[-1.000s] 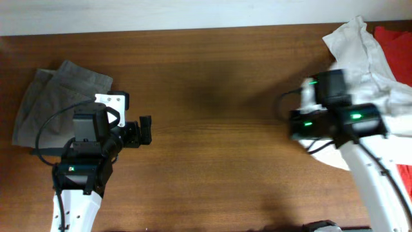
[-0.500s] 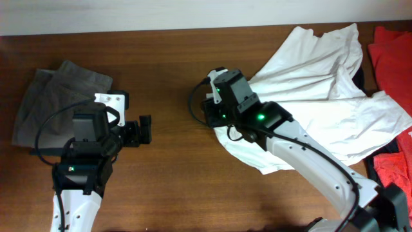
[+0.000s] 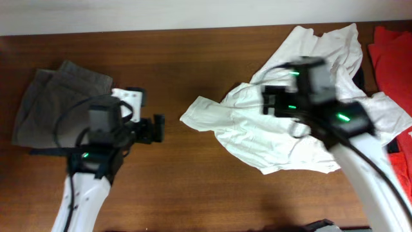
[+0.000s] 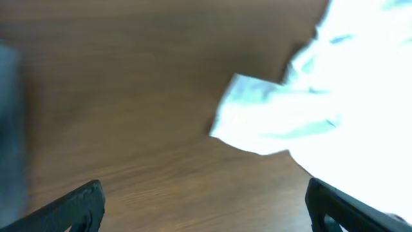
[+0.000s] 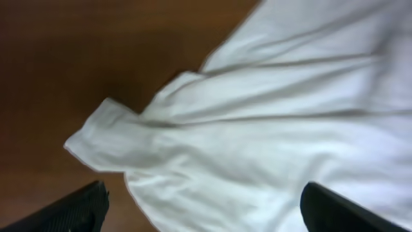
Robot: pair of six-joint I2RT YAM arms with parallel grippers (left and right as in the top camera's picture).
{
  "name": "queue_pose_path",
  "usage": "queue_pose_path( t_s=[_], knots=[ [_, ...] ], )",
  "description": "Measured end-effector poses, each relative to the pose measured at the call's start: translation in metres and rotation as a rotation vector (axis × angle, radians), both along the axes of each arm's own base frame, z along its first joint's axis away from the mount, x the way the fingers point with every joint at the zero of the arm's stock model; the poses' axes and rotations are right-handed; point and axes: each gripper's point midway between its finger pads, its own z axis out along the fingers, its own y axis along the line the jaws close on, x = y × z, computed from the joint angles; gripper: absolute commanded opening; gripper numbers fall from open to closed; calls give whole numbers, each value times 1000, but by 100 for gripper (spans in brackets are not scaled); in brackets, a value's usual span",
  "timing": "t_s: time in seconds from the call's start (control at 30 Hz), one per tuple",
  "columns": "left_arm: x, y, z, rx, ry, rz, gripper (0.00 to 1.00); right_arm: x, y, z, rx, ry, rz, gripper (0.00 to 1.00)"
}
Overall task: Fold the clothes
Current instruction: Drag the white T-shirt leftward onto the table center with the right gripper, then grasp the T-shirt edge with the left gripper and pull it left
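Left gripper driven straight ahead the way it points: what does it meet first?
Most likely the near sleeve of the white shirt, across bare table. How high the left gripper sits above the wood is unclear.

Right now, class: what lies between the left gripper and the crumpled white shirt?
Only bare brown wooden table, seen in the overhead and left wrist views; the left gripper stands clear of the white shirt.

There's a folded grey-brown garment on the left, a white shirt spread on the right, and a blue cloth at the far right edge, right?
The overhead view shows that cloth is red, not blue. The grey-brown garment on the left and the white shirt are as you say.
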Motion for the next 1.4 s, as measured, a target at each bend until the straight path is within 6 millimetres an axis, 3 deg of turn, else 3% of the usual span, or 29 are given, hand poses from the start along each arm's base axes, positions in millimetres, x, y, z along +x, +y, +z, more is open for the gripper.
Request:
queue_pose_path(
  t_s=[0.13,0.33,0.63,0.87,1.0,1.03,1.27,1.4],
  knots=[
    [1,-37,-27,-29,79,-98,99,-29,-40,18,-1,-7,-107,98],
    [-3,-99,-73,-113,221,-195,99,-54,-74,14,-8,46,-218,99],
    [-16,-165,-137,-205,398,-188,99,-62,-80,9,-12,84,-240,99],
    [-29,-208,-156,-237,411,-239,93,-65,-80,7,-14,99,-239,99],
    [-38,-222,-159,-229,412,-269,89,-66,-80,6,-14,105,-239,99],
    [-40,-225,-159,-220,407,-271,82,-66,-80,6,-14,105,-239,99],
    [-39,-223,-162,-201,398,-244,65,-68,-80,5,-16,113,-239,99],
    [-37,-222,-164,-198,397,-230,41,-70,-80,4,-17,123,-239,99]
  ],
)
